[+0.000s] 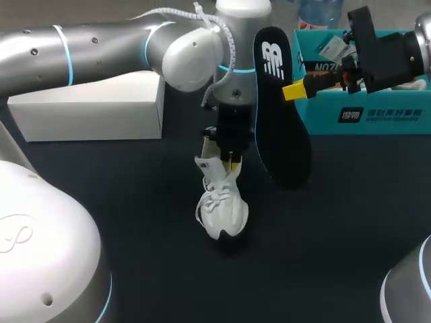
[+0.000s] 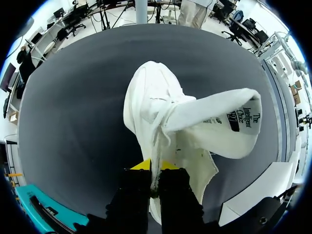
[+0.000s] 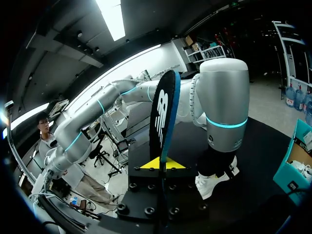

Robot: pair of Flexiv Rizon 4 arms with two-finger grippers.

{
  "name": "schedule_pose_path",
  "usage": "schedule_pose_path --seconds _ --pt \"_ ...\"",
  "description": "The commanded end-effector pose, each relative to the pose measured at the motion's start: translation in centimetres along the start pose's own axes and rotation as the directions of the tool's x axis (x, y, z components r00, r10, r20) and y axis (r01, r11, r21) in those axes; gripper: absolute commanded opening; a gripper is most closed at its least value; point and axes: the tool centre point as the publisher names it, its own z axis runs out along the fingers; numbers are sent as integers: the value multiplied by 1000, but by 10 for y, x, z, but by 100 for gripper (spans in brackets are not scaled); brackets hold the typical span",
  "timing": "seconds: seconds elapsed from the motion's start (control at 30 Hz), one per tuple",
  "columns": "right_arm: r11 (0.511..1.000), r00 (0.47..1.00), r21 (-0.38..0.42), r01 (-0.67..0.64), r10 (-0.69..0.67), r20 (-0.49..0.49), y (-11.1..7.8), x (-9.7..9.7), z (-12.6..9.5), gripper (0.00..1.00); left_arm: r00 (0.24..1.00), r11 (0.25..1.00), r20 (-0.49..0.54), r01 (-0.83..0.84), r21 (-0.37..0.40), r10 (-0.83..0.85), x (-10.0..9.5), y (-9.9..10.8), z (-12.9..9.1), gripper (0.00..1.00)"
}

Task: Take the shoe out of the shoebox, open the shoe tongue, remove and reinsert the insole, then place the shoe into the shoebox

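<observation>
Our R gripper (image 1: 292,90) clamps the insole (image 1: 276,131), long axis 12-to-6, at 2 o'clock from the shoe (image 1: 222,205), which our L gripper (image 1: 231,159) pinches.

The dark table (image 1: 101,222) carries a white box (image 1: 87,111) at ten o'clock, a teal shoebox (image 1: 363,108) at two, and a white shoe (image 1: 222,208) near centre, its toe seemingly touching down.

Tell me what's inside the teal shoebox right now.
Something white shows inside the shoebox, paper or another shoe, I cannot tell. The right gripper with the insole and its arm hide much of the inside. The shoe is outside it.
</observation>
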Motion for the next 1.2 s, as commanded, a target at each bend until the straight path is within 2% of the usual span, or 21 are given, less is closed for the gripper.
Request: schedule_pose_path --seconds 0.03,0.23,0.3,0.33,0.37,0.57,0.77,1.1,1.2 --pt "1000 1000 2 -1 1 0 1 -1 2 0 1000 1000 -26 5 14 -5 -13 6 10 0" --pt "1000 1000 2 -1 1 0 1 -1 2 0 999 999 -38 6 36 -5 -19 1 20 0" --pt "1000 1000 2 -1 1 0 1 -1 2 0 999 999 -34 4 44 -2 -19 -2 18 47" --pt "1000 1000 2 -1 1 0 1 -1 2 0 1000 999 -30 4 46 -2 -19 -3 17 95" --pt "1000 1000 2 -1 1 0 1 -1 2 0 1000 999 -22 2 48 -1 -18 -4 14 100" --pt "1000 1000 2 -1 1 0 1 -1 2 0 997 998 83 0 70 -6 -13 -3 -11 100" --pt "1000 1000 2 -1 1 0 1 -1 2 0 975 998 222 2 67 -17 -4 0 -47 100" --pt "1000 1000 2 -1 1 0 1 -1 2 0 889 996 457 -67 51 36 5 -1 -100 100" --pt "1000 1000 2 -1 1 0 1 -1 2 0 869 995 490 -90 31 63 6 -5 -112 100"
